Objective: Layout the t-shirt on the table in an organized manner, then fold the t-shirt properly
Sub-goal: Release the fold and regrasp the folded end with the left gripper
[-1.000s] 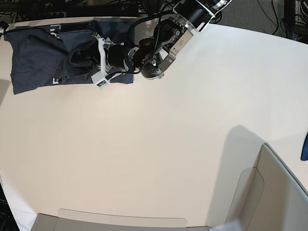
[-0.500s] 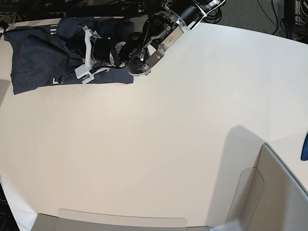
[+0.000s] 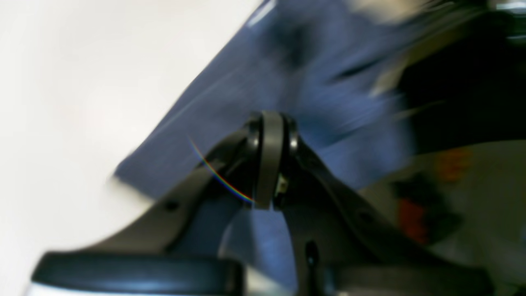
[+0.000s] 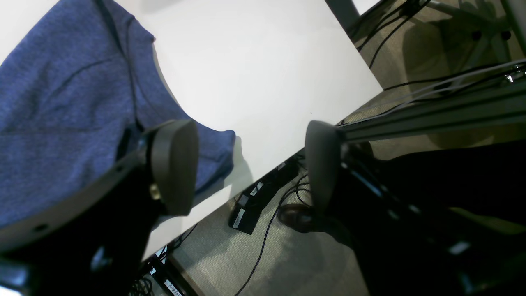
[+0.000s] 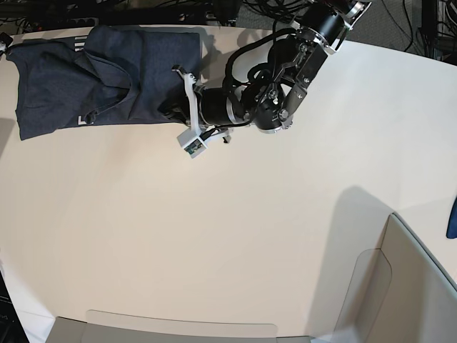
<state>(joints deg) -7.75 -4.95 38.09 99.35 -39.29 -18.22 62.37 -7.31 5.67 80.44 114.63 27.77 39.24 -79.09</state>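
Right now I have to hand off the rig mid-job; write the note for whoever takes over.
Left end effector: shut, empty as far as the blurred wrist view shows, at the right edge of the t-shirt.
Right end effector: open, holding nothing, over the table edge beside a shirt corner; only its tip in the base view, at the far left edge.
T-shirt: at the far left corner of the table, roughly rectangular, with cloth folded over its middle.
Done: folds started, shirt partly folded.
Left: check the fold, flatten the wrinkled flap, finish folding.
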